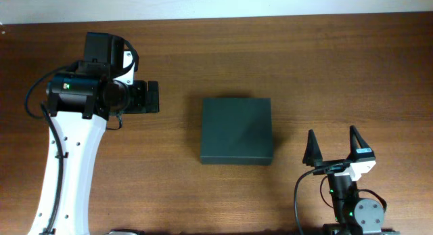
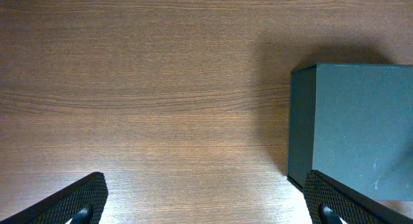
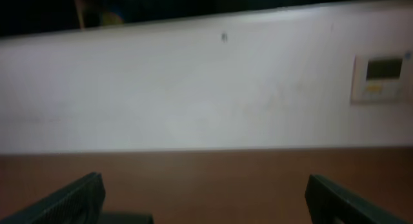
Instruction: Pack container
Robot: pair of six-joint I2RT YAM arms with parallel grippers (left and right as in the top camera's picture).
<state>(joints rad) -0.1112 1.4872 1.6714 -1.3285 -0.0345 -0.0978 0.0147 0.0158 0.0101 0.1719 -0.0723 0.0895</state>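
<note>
The container is a matte dark green rectangular box with its lid shut flat, lying at the table's middle. In the left wrist view its near-left corner and top fill the right side. My left gripper hovers to the left of the container, apart from it. It is open, and only bare wood lies between its fingers. My right gripper stands open near the front edge, right of the container, with nothing between its fingertips.
The brown wooden table runs to a pale wall at the back, where a small white panel hangs. The left arm's white link crosses the table's left side. A blurred dark shape sits by the right gripper's left finger.
</note>
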